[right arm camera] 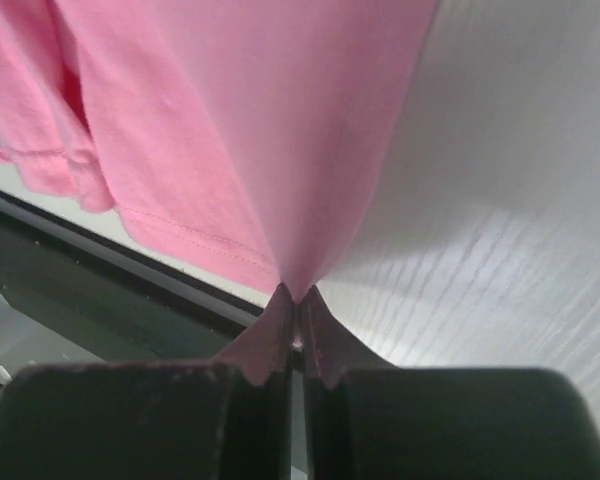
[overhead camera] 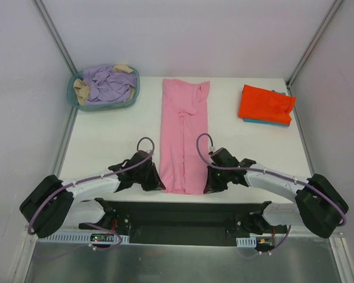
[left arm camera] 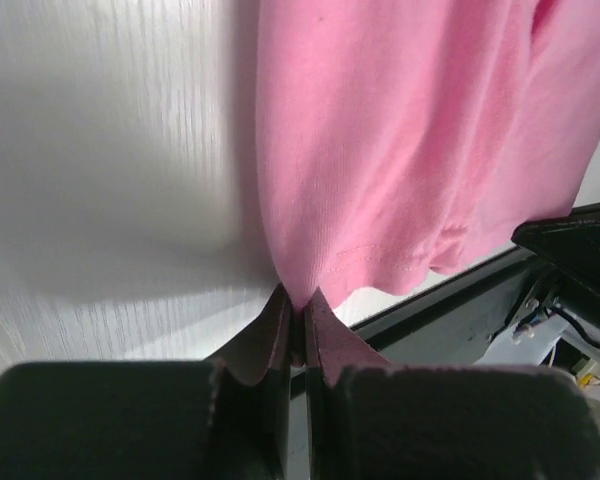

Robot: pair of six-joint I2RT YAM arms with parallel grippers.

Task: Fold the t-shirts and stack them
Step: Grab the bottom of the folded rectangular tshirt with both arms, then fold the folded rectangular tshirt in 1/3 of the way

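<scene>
My left gripper (left arm camera: 295,300) and right gripper (right arm camera: 295,295) are each pinching a corner of one pink shirt (overhead camera: 184,141); two stacked shirts (overhead camera: 265,103) are lying beyond

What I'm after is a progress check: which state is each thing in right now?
pink shirt: folded lengthwise, flat, near corners pinched.
orange shirt: folded, atop teal shirt.
teal shirt: folded, under it.
basket: full of crumpled clothes.
left fingers: shut on pink shirt.
right fingers: shut on pink shirt.
</scene>
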